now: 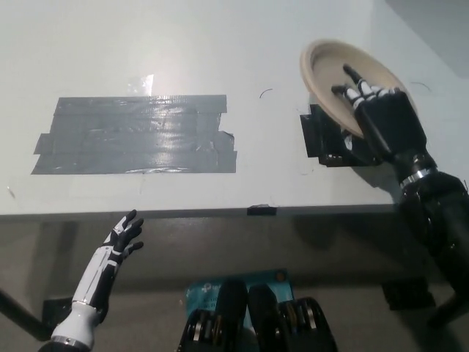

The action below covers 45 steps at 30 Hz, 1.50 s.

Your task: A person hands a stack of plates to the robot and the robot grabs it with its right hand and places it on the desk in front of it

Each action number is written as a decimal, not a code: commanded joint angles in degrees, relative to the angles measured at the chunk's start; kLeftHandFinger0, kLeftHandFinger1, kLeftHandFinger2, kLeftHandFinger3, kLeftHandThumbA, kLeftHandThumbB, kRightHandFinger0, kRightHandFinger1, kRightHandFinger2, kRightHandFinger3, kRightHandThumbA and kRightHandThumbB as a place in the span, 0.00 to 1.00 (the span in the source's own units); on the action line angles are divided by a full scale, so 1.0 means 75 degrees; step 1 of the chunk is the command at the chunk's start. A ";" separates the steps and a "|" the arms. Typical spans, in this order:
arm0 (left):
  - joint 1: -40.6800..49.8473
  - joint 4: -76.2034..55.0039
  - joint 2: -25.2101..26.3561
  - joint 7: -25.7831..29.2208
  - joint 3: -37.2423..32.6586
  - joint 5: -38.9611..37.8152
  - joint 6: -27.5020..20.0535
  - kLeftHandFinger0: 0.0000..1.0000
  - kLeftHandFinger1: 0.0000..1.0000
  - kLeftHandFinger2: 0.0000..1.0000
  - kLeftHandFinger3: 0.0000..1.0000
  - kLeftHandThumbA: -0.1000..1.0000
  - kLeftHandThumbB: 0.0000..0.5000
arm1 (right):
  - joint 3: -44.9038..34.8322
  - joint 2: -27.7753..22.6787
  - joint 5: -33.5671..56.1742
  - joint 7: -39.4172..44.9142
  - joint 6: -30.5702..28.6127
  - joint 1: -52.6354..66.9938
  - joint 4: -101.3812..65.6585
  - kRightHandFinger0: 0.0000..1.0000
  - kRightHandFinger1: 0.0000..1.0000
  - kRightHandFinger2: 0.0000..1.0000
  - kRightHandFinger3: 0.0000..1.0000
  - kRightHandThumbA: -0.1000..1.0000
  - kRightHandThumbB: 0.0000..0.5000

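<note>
A stack of beige plates (344, 77) hangs tilted above the desk's right side, held in my black right hand (381, 110). The hand's fingers reach over the plates' inner face and its palm sits over the near rim. The plates overlap the top of a black tape square (333, 143) on the white desk (220, 44). My white left hand (121, 238) rests open below the desk's front edge at the lower left, fingers spread.
A large patch of grey tape (135, 134) lies on the desk's left half. A small black mark (261, 210) sits on the front edge. A blue object (201, 290) lies on the floor below.
</note>
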 commanded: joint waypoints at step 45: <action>-0.0763 0.0000 0.0122 -0.0157 0.0017 -0.0019 -0.0177 0.89 0.95 1.00 1.00 1.00 0.34 | -0.3707 -0.1507 1.2122 0.8315 0.4171 -0.0444 -0.6984 1.00 1.00 1.00 1.00 1.00 1.00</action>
